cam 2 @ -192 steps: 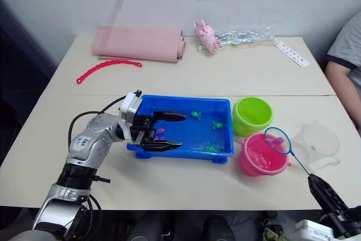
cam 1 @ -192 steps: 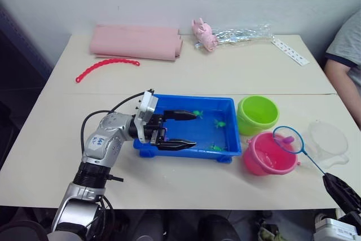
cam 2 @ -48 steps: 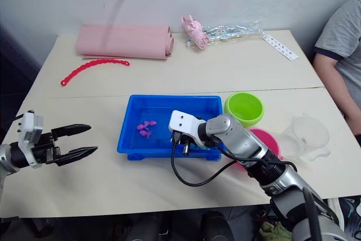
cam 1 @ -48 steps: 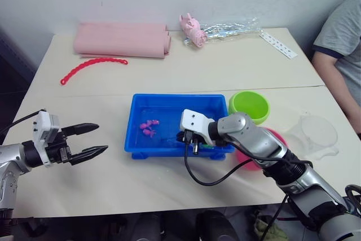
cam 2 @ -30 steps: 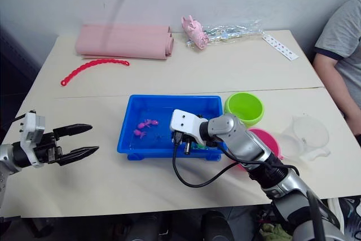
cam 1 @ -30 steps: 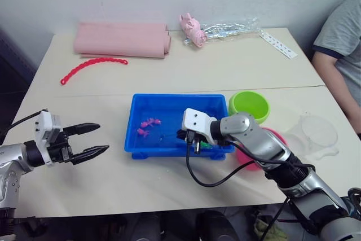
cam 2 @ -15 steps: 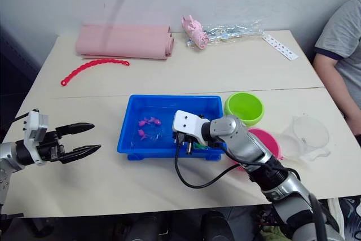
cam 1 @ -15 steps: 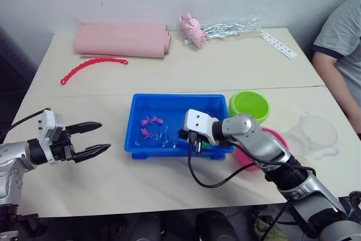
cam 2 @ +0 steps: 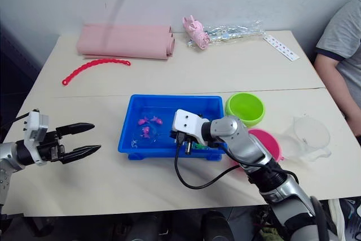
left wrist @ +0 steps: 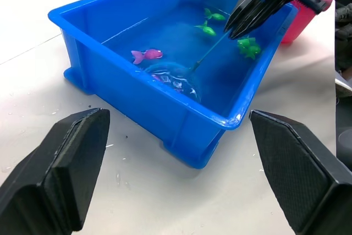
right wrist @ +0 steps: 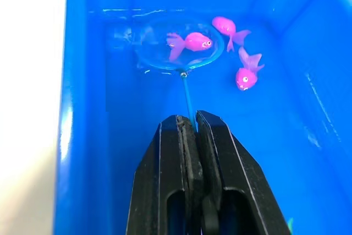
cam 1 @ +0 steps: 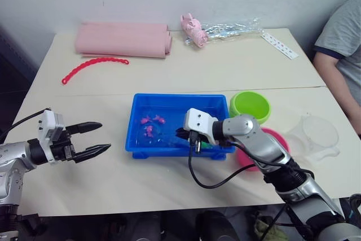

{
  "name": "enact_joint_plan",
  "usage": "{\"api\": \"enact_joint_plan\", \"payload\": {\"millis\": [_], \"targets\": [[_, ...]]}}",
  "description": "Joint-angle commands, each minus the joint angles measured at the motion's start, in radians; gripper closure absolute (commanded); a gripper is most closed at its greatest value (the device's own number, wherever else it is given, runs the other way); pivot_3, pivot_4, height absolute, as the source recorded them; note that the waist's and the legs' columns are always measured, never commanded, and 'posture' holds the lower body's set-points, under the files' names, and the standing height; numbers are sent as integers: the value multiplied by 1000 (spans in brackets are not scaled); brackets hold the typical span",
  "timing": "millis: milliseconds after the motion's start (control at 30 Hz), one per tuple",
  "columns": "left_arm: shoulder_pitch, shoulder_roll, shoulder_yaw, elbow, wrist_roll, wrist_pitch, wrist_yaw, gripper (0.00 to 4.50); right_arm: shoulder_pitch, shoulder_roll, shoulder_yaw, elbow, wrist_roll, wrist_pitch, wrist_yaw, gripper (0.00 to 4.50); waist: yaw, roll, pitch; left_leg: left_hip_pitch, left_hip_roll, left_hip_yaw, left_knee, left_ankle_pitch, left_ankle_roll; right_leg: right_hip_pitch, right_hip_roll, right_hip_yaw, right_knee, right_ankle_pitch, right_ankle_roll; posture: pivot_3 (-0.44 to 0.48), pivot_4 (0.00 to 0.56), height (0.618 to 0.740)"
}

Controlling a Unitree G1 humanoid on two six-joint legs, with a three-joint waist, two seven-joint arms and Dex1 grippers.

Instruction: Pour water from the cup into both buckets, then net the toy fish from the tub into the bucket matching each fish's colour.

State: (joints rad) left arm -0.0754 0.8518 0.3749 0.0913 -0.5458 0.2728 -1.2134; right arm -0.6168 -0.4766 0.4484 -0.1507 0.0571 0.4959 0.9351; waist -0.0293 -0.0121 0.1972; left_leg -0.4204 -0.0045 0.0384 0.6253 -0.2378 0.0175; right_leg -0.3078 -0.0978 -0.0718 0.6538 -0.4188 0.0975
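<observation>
Right claw (right wrist: pixel 190 130): fingers pressed together on the thin handle of the net (right wrist: pixel 179 45), reaching into the tub (cam 1: pixel 141 103) from its right end. Net hoop lies in the water with one pink fish (right wrist: pixel 191 42) inside the rim; two more pink fish (right wrist: pixel 245 72) float just beside it. Green fish (left wrist: pixel 247 47) lie at the tub's right end, near the claw.

Left claw (cam 1: pixel 84 139): fingers spread wide, holding nothing, hovering over the table left of the tub and well apart from it.

Tub: bright blue, near the table's middle. Green bucket (cam 1: pixel 250 106) just off its right far corner; pink bucket (cam 1: pixel 265 150) nearer, partly hidden by the right arm. Clear cup (cam 1: pixel 317 135) stands to the right of both buckets.

Table (cam 1: pixel 225 66): pale cream top. Far side carries a folded pink cloth (cam 1: pixel 123 39), a red bead chain (cam 1: pixel 93 66), a pink toy (cam 1: pixel 192 29) in crinkled clear wrap and a white strip (cam 1: pixel 279 44).

Room: plain white wall behind; a person's arm and grey sleeve (cam 1: pixel 338 32) at the right edge.
</observation>
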Motion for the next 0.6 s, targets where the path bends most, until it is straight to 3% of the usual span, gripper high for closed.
{"api": "enact_joint_plan", "payload": {"millis": [33, 300, 600], "targets": [[-12, 0, 7, 0, 1, -21, 0, 62, 26, -39, -74, -86, 65, -1, 46, 4500, 1, 0, 0, 0, 0, 0, 0, 0, 0, 0, 0, 0, 0, 0, 0, 0, 150, 740], [-42, -9, -22, -5, -2, -27, -10, 62, 125, -100, -221, -150, 188, -56, 97, 4500, 2, 0, 0, 0, 0, 0, 1, 0, 0, 0, 0, 0, 0, 0, 0, 0, 150, 740], [-111, -68, -109, -183, -73, 61, 5, 62, 226, -182, -375, -171, 283, -22, 94, 4500, 3, 0, 0, 0, 0, 0, 2, 0, 1, 2, 0, 0, 0, 0, 0, 0, 150, 740]]}}
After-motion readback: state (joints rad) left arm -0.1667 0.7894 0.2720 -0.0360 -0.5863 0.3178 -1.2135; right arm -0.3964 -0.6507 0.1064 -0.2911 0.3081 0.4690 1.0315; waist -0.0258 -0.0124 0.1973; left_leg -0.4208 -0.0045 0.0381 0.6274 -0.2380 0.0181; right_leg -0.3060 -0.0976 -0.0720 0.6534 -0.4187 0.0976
